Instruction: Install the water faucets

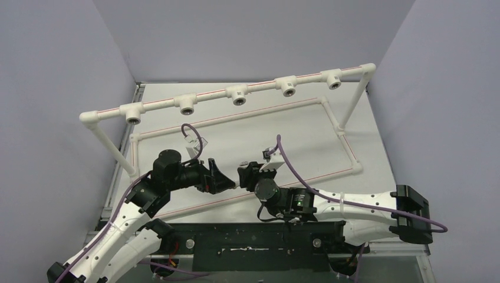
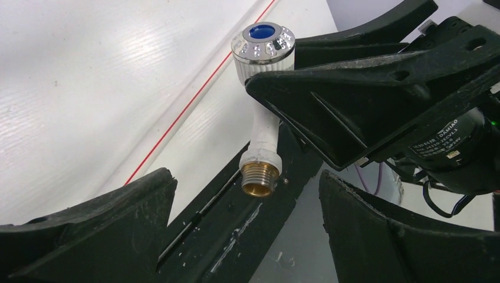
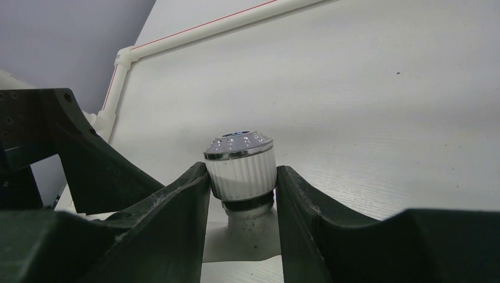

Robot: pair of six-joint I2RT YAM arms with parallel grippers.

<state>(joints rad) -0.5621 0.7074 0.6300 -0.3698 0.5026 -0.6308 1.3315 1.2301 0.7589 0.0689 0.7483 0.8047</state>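
Note:
In the left wrist view, a small white water faucet (image 2: 263, 127) hangs in the air. Its silvery knob with a blue centre (image 2: 263, 40) points up and its brass threaded end (image 2: 260, 178) points down. My right gripper (image 3: 242, 177) is shut on the ribbed white knob (image 3: 240, 168), one finger on each side. My left gripper (image 2: 247, 227) faces it with its fingers wide apart. The brass end sits level with the left fingertips, between them, and touches neither. In the top view both grippers, left (image 1: 223, 178) and right (image 1: 243, 175), meet tip to tip above the near middle of the table.
A white pipe frame (image 1: 262, 85) runs across the back, raised on legs, with several open tee sockets (image 1: 186, 106) facing forward. A lower white pipe rectangle with red lines (image 1: 342, 132) lies on the table. A black base rail (image 1: 253, 242) spans the near edge.

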